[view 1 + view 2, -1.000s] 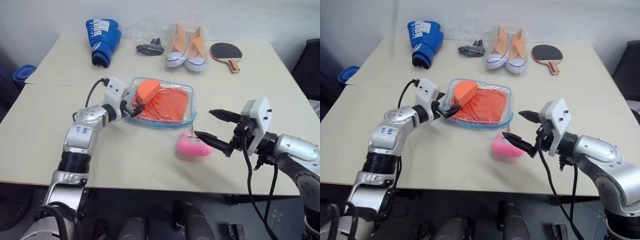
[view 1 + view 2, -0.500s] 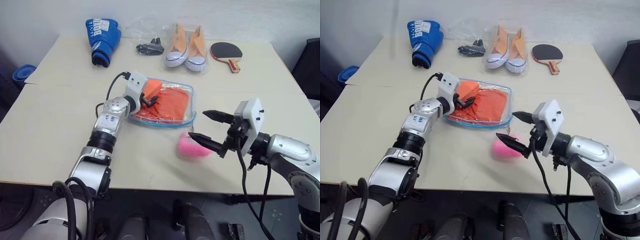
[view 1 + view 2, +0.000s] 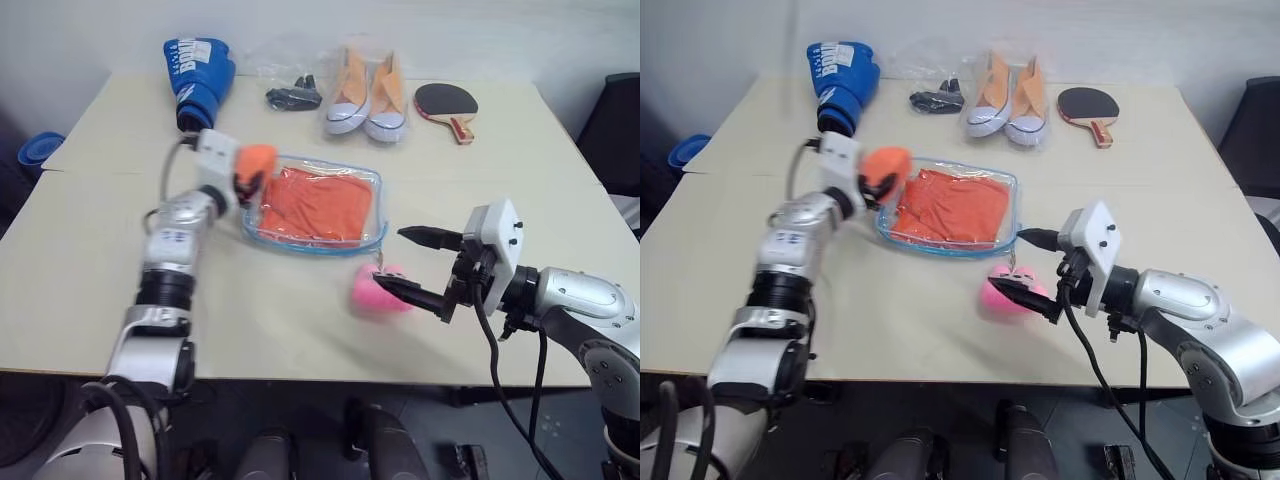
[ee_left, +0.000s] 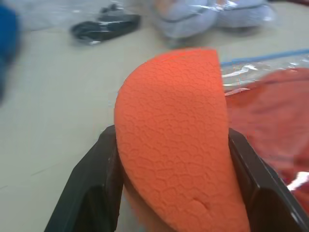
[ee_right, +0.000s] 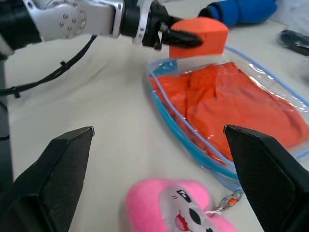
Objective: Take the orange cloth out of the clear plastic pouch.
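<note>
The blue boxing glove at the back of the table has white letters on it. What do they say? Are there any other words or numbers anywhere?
Blue boxing glove: white letters on its hand part, which say BOXING.
Left arm: a small blue mark on the silver casing, too small to read.
Pink plush charm: a drawn face, no letters.
No other words or numbers can be read anywhere.

Blurred blue glove (image 4: 6,53) and sneakers (image 4: 212,17), cut off at frame edge
</note>
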